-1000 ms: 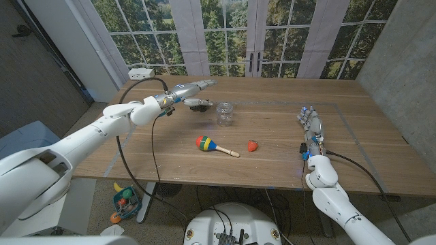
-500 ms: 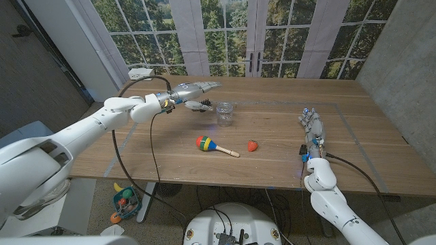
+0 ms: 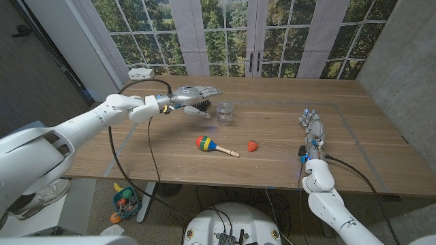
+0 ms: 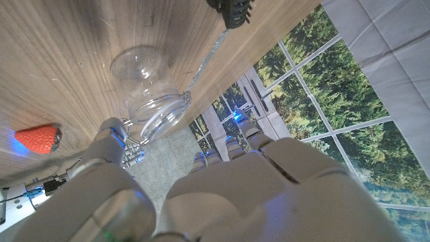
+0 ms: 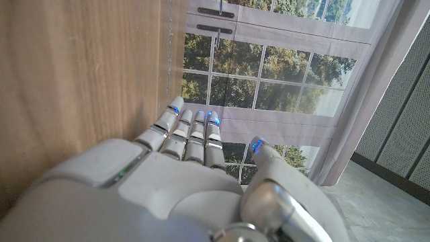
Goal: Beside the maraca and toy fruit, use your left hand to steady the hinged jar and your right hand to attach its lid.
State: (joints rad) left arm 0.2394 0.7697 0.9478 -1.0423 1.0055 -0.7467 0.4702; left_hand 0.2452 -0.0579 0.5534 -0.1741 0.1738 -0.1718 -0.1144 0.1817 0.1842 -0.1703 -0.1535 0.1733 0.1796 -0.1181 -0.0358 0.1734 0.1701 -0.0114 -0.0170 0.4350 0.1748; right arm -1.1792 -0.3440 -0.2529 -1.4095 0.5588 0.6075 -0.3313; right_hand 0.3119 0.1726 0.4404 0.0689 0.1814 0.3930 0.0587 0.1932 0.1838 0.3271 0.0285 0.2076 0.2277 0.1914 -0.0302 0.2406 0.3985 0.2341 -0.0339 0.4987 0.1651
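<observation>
Jar (image 3: 225, 113) stands on the counter (image 3: 272, 160) behind the maraca (image 3: 208, 144) and toy fruit (image 3: 253, 145). Left hand (image 3: 193, 94), fingers spread and empty, hovers just beside it; wrap low, gently. Right hand (image 3: 313, 126) waits, fingers straight, holding nothing.

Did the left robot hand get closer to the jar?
Yes. In the head view, the left robot hand has moved toward the jar, which stays put; its fingertips are now almost at the jar.
</observation>
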